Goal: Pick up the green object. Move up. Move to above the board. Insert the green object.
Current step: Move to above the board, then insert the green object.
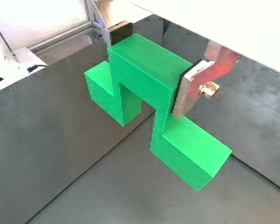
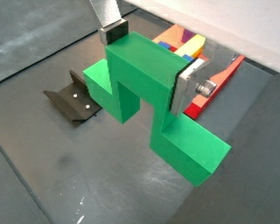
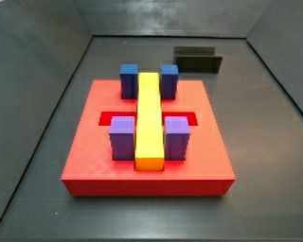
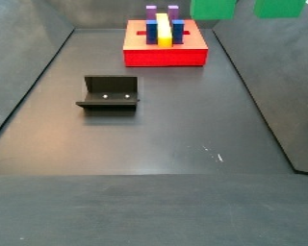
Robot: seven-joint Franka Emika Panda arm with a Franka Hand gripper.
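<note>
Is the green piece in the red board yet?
Not yet. The gripper holds the green piece in the air; the red board has an empty slot.

Floor (image 4: 169, 135): dark grey, matt, walled at the sides. Items resting on it: 2.
1. Board (image 4: 167, 56), red, flat, toward the far end in a side view; also seen at (image 3: 103, 161).
2. Fixture (image 4: 109, 94), dark bracket, well apart from board, nearer the left wall; also seen at (image 2: 73, 101).
Gripper (image 2: 149, 52): raised above the floor.
</note>
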